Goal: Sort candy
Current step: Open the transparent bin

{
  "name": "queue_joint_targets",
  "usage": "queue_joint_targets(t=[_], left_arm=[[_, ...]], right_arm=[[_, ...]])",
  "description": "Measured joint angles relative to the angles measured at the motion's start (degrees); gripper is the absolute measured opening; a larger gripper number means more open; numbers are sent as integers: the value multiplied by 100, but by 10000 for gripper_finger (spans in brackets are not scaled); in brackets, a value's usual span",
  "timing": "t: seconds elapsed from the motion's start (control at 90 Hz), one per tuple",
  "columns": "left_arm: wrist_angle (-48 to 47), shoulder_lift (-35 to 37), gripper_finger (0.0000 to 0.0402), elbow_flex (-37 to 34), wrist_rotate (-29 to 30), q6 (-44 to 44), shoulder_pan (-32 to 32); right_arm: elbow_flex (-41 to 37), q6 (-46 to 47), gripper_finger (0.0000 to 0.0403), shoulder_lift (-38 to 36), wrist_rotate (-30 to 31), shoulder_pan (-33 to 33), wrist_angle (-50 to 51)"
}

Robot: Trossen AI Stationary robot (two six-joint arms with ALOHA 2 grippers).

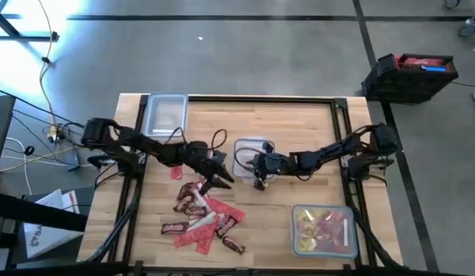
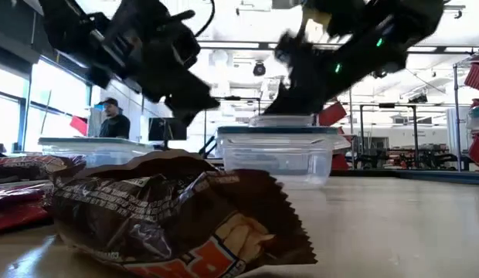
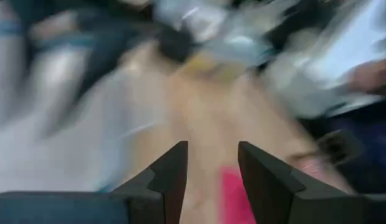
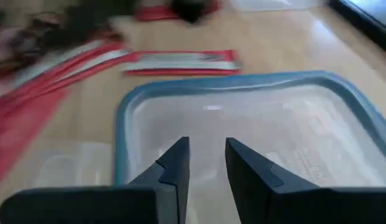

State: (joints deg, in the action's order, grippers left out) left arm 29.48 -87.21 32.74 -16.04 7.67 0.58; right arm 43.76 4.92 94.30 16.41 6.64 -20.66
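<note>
The candy [image 1: 203,216] lies in a loose heap of red packets and dark brown mini bars on the near-left part of the wooden table [image 1: 276,207], with one red packet [image 1: 176,172] lying apart just beyond the heap. The left gripper [image 1: 222,180] hovers over the heap's far edge, its fingers [image 3: 171,177] a little apart with nothing between them. The right gripper [image 1: 258,182] hangs over the middle clear container [image 1: 244,147], its fingers [image 4: 174,171] a narrow gap apart and empty. A container [image 1: 323,230] at the near right holds yellow and pink sweets. Another container [image 1: 165,113] sits at the far left.
</note>
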Motion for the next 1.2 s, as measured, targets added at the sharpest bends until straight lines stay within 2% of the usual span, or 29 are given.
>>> queue_joint_targets(t=[0.089,0.156,0.267,0.389,0.489,0.589,0.767,0.867,0.978,1.089,1.2], left_arm=[[-519,129,126,15,1163,-88,-44],[-869,57,126,-5,1481,-90,-61],[-1053,-135,126,-5,1465,-141,-111],[-672,-459,126,-10,1507,-151,-114],[-86,-794,126,37,1351,-137,-107],[336,-1123,126,159,908,-203,-170],[412,-1338,126,572,703,-467,-455],[-102,-1221,126,745,701,-534,-573],[-1265,-833,126,897,822,-492,-603],[-2170,-375,126,811,1344,-422,-624],[-2394,103,126,574,1832,-287,-643]], right_arm=[[33,82,75,-455,63,106,232],[22,250,75,-713,76,143,802],[21,751,75,-995,212,181,1616],[23,1178,75,-913,533,177,2179],[24,1279,75,-641,744,170,2256],[63,1201,75,-305,803,124,2136],[61,718,75,4,876,26,1674],[43,276,75,-38,856,49,1321],[26,143,75,-180,856,91,1233],[32,188,75,-280,872,142,1132],[30,247,75,-271,922,249,1140]])
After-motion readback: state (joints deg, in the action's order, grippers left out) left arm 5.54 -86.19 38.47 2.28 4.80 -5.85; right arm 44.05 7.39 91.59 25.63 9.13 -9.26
